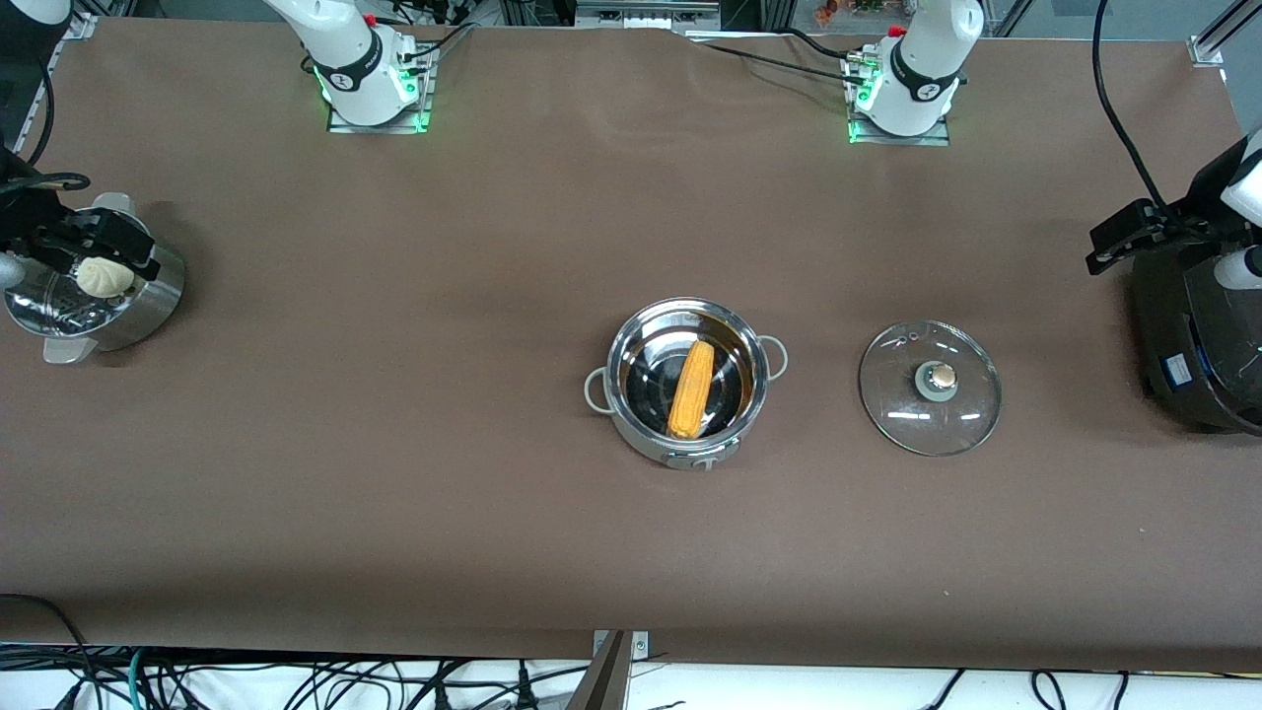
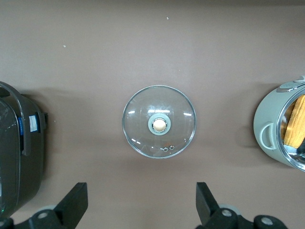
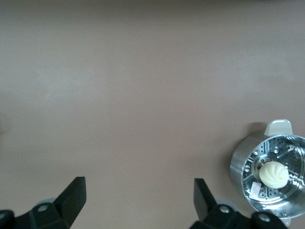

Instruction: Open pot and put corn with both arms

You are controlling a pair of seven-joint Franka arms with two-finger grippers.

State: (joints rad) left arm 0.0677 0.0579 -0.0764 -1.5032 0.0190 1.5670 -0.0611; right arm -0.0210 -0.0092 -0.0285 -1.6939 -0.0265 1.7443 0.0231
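The steel pot (image 1: 651,442) stands uncovered in the middle of the table. The yellow-orange corn (image 1: 692,388) lies inside it. The glass lid (image 1: 930,387) with its brass knob lies flat on the table beside the pot, toward the left arm's end. My left gripper (image 1: 1124,239) is open and empty, up over the black cooker's edge; its wrist view shows the lid (image 2: 159,121) between open fingers, the pot (image 2: 269,131) and the corn (image 2: 296,121) at the right edge. My right gripper (image 1: 94,242) is open and empty, up over the steamer pot; its fingers (image 3: 139,200) frame bare table.
A perforated steamer pot (image 1: 148,306) with a white bun (image 1: 105,276) stands at the right arm's end, also in the right wrist view (image 3: 243,167). A large black cooker (image 1: 1203,335) stands at the left arm's end, also in the left wrist view (image 2: 19,148).
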